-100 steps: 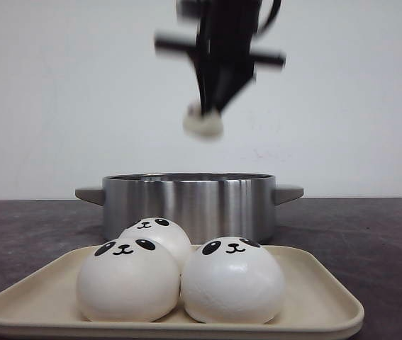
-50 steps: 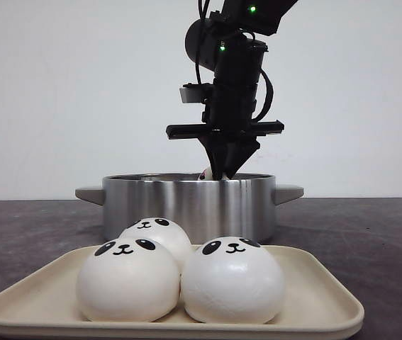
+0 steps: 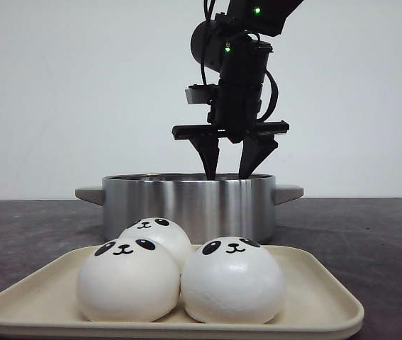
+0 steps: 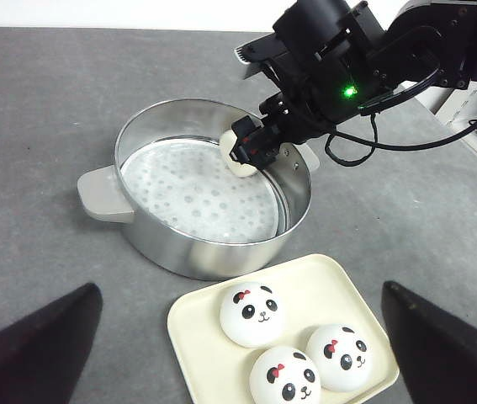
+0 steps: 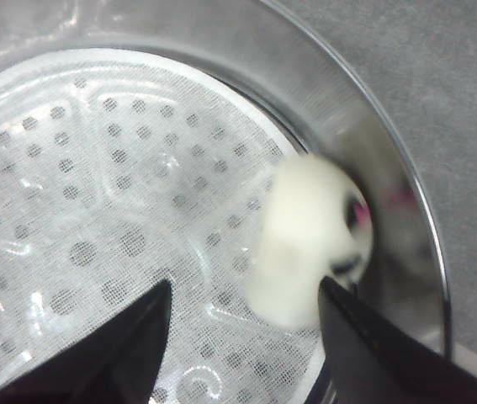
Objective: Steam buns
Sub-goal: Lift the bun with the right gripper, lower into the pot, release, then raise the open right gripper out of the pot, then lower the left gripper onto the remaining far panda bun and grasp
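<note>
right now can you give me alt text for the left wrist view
The right gripper, fingers spread, hangs over a steel steamer pot, a white bun just below them at the pot's inner wall. Nearby, three panda-faced buns sit on a cream tray.

The right arm reaches down from above, its wrist near vertical and two green lights glowing on its black housing. The right hand points straight down over the steel pot — its two dark fingers spread apart, their tips dipping just behind the pot's rim, nothing pinched between them. In the left wrist view that hand sits at the pot's far inner wall. The left hand hangs high above the pot, well clear of it — only its two dark fingertips show, set wide apart.
</note>
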Robot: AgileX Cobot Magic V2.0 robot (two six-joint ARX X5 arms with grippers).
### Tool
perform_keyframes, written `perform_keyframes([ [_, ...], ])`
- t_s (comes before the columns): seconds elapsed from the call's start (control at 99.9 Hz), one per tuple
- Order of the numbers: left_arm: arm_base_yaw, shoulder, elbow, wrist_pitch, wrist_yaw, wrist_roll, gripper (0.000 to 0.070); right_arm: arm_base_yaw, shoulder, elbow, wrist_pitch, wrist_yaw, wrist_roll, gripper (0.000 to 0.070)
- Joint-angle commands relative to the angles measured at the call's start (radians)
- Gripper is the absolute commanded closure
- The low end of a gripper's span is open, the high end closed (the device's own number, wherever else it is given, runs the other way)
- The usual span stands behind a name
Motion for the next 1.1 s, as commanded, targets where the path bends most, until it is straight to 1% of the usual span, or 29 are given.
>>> perform_keyframes([
  [0.0, -0.005, 0.006, 0.018, 0.01, -0.002, 0.002, 0.0034, 0.005, 0.018, 0.018, -0.004, 0.002, -0.007, 0.035],
  [0.23, -0.005, 0.01, 0.018, 0.011, 0.001, -0.014, 0.0034, 0.025, -0.079, 0.038, -0.104, -0.005, -0.005, 0.0352],
  [0.27, -0.005, 0.016, 0.018, 0.018, 0.002, -0.026, 0.0033, 0.033, -0.116, 0.038, -0.119, -0.003, -0.006, 0.0366],
  [0.29, -0.005, 0.021, 0.018, 0.021, 0.002, -0.033, 0.0033, 0.038, -0.135, 0.038, -0.123, -0.002, -0.006, 0.0392],
  [0.31, -0.005, 0.027, 0.018, 0.024, 0.006, -0.04, 0.0033, 0.044, -0.156, 0.038, -0.126, -0.001, -0.007, 0.0441],
  [0.34, -0.006, 0.04, 0.018, 0.027, 0.014, -0.05, 0.0033, 0.055, -0.19, 0.038, -0.129, -0.001, -0.008, 0.0545],
  [0.38, -0.008, 0.059, 0.018, 0.031, 0.032, -0.058, 0.0032, 0.07, -0.238, 0.038, -0.13, -0.001, -0.008, 0.07],
  [0.45, -0.02, 0.103, 0.018, 0.031, 0.064, -0.068, 0.0031, 0.097, -0.328, 0.038, -0.13, 0.004, -0.008, 0.0688],
  [0.57, -0.064, 0.203, 0.018, 0.023, 0.08, -0.106, 0.0023, 0.163, -0.487, 0.038, -0.139, 0.038, -0.007, 0.0688],
  [0.671, -0.125, 0.296, 0.018, 0.017, 0.078, -0.111, 0.0022, 0.231, -0.616, 0.038, -0.17, 0.094, -0.005, 0.0688],
  [0.771, -0.199, 0.391, 0.018, 0.022, 0.068, -0.112, 0.0022, 0.305, -0.727, 0.038, -0.205, 0.182, -0.001, 0.0688],
  [0.851, -0.267, 0.467, 0.018, 0.043, 0.032, -0.138, 0.0022, 0.362, -0.798, 0.038, -0.229, 0.266, 0.024, 0.0688],
  [0.911, -0.32, 0.524, 0.018, 0.068, -0.003, -0.162, 0.0023, 0.394, -0.84, 0.038, -0.24, 0.309, 0.047, 0.0688],
  [1.001, -0.385, 0.611, 0.018, 0.11, -0.055, -0.186, 0.0023, 0.425, -0.893, 0.038, -0.251, 0.343, 0.077, 0.0688],
  [1.091, -0.423, 0.696, 0.018, 0.154, -0.098, -0.195, 0.0023, 0.441, -0.929, 0.038, -0.255, 0.37, 0.08, 0.0688],
])
